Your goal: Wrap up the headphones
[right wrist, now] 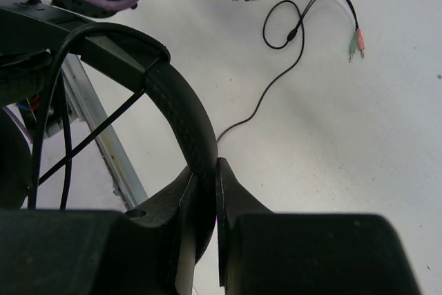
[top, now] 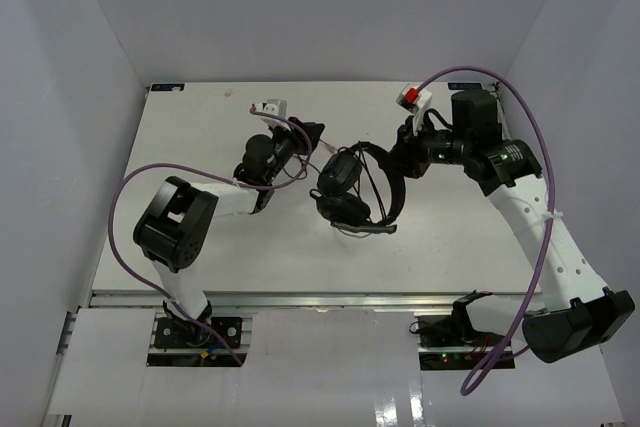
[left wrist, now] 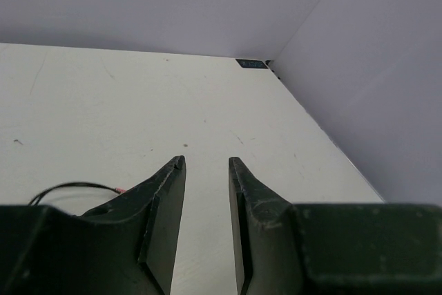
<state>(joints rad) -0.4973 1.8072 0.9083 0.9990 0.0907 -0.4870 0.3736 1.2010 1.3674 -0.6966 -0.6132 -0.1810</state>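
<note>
From right wrist alone: headphones (right wrist: 176, 108) with green, pink plugs (right wrist: 356, 45)

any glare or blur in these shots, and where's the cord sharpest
Top external: even soft light, mild glare on the glossy near strip, headphones sharp. Left wrist: the left gripper looms dark and soft-edged, the table behind is clear. Right wrist: the right gripper is a dark blur up close, while the cord is crisp.

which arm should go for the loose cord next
Left. The left gripper is open and empty, and the cord lies loose on the table right beside it. The right gripper is shut on the headband, so it is busy steadying that.
</note>
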